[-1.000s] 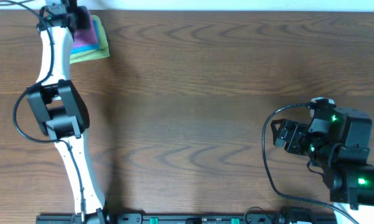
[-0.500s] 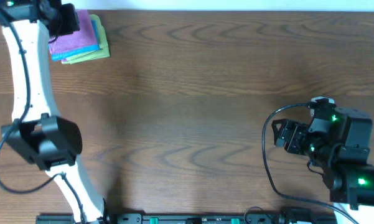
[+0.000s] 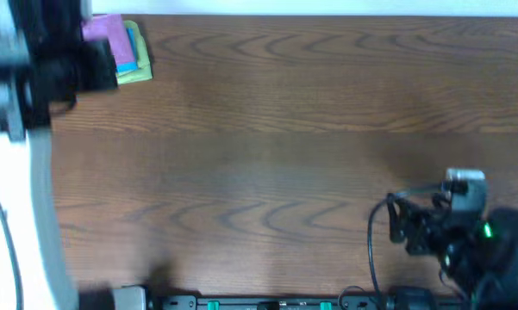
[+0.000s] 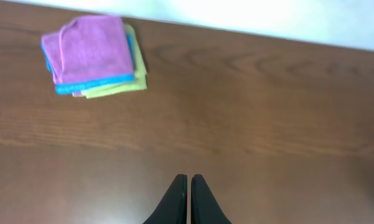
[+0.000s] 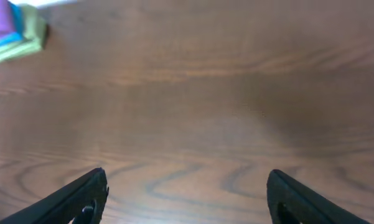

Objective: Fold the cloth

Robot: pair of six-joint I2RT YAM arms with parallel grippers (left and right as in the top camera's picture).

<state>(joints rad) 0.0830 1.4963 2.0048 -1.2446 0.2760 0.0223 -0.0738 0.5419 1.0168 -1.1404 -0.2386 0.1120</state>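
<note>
The purple cloth (image 4: 90, 50) lies folded on top of a small stack near the table's far left corner; it also shows in the overhead view (image 3: 109, 33) and in the right wrist view (image 5: 0, 15). My left gripper (image 4: 189, 178) is shut and empty. It hangs above bare wood, well back from the stack and to its right. My left arm (image 3: 26, 95) is a large blur at the left edge of the overhead view and hides part of the stack. My right gripper (image 5: 185, 180) stands wide open over bare wood near the front right, with nothing between its fingers.
Under the purple cloth lie a bright blue cloth (image 4: 93, 85) and a yellow-green cloth (image 4: 121, 88). The brown wooden table (image 3: 284, 129) ends at a white strip (image 4: 267, 18) just behind the stack. The right arm (image 3: 478, 245) and its cable sit at the near right corner.
My left arm has drawn back from the stack and risen towards the overhead camera, leaving the purple cloth on top. The right arm has shifted towards the near edge, still open.
</note>
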